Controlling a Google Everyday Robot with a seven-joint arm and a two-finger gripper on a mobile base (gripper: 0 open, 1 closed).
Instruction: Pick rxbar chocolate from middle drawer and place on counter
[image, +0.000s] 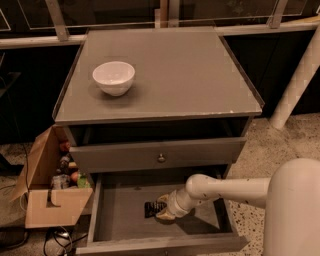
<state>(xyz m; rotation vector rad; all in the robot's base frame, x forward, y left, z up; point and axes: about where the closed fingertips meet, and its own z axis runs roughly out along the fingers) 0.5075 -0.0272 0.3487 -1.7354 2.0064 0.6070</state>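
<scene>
So I've got the gripper (161, 212) down inside the drawer (120, 212), right at the right end of the bar (150, 208), and honestly I can't tell from this view whether it has hold of it or is just sitting against it. That's my main worry. The bar is thin and lies flat on a smooth floor, so if the grab is only on the edge it'll probably skid off toward the left wall or flop out as soon as I lift. Second worry is the way out. The closed drawer front (161, 158) with the knob sits just above the arm (225, 189), so pulling straight up would likely knock the arm into it. I reckon I need to come back toward me first and then rise. Up on the counter (175, 75) there's a white bowl (114, 77) on the left side, so I'd set down toward the right to avoid clipping it. If the bar does drop outside the drawer, the open cardboard box (50, 210) on the floor to the left could swallow it. The bar itself is a small flat black rectangle with a bit of pale print, lying about mid-floor, with its right end hidden by the gripper.
</scene>
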